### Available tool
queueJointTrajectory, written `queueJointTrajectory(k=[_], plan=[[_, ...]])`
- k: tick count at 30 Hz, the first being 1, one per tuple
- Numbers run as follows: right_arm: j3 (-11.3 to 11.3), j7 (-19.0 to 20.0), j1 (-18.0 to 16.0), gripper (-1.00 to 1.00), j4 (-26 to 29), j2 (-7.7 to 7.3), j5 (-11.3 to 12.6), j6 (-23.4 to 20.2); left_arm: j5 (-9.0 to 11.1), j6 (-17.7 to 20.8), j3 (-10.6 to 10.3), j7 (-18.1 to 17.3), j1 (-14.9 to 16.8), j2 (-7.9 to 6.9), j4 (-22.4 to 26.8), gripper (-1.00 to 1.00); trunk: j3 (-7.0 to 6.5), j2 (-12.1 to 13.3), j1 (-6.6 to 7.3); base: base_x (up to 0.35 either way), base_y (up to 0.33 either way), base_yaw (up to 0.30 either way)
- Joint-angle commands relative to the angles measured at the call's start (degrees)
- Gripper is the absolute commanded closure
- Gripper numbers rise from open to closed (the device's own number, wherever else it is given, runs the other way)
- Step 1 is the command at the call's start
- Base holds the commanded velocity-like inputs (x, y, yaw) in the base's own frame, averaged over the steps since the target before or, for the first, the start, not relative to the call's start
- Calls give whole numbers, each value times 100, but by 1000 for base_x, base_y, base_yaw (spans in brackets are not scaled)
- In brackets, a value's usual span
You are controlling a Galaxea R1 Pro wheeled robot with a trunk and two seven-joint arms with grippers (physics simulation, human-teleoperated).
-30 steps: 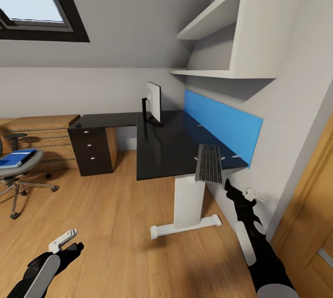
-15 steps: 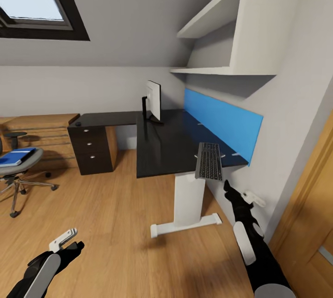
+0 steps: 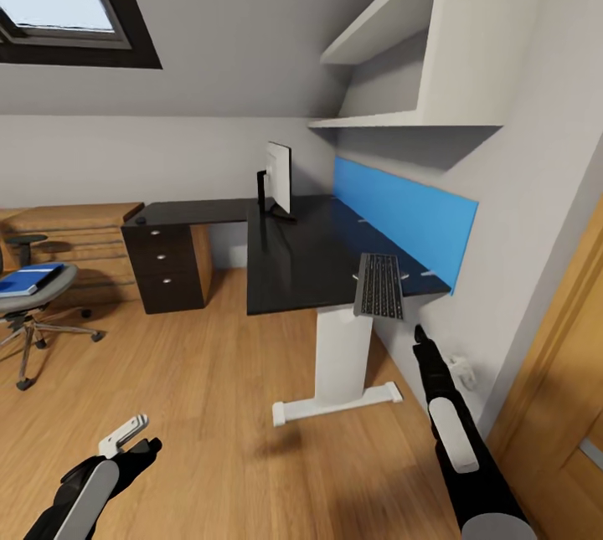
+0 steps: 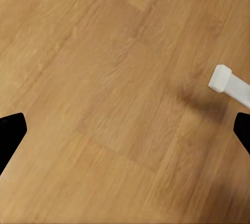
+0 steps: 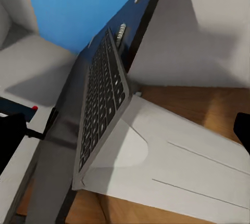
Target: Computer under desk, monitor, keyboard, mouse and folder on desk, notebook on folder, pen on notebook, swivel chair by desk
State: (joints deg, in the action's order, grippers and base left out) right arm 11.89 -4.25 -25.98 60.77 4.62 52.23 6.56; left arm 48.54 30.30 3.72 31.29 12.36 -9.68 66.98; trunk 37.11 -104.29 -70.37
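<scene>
Silver-grey, black-keyed keyboard (image 3: 378, 286) overhangs the glossy black desk's (image 3: 293, 259) near edge; right gripper (image 5: 125, 130), fingers spread, empty, should next push it toward the far white-backed monitor (image 3: 277, 181).

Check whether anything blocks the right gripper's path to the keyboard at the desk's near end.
Nothing visible does. The right gripper hangs just below the keyboard, which overhangs the near edge of the desk; open air lies between them.

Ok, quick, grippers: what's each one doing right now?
Left gripper: open, empty, over the floor.
Right gripper: open, holding nothing, just below the keyboard.
</scene>
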Motion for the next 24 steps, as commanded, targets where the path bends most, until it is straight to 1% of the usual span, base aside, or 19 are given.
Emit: queueJointTrajectory(k=[1,14,24], plan=[[-3,-7,-3,-100,5,5,69,19,58,11,-1,47,3,-1,8,-100,25,-45,-22,0,0,0],[-35,79,-4,-100,-9,14,111,4,58,11,-10,52,3,9,7,-100,258,-566,-308,0,0,0],[-298,84,2,-100,-13,21,106,4,54,7,-10,52,3,10,8,-100,437,-967,-527,0,0,0]])
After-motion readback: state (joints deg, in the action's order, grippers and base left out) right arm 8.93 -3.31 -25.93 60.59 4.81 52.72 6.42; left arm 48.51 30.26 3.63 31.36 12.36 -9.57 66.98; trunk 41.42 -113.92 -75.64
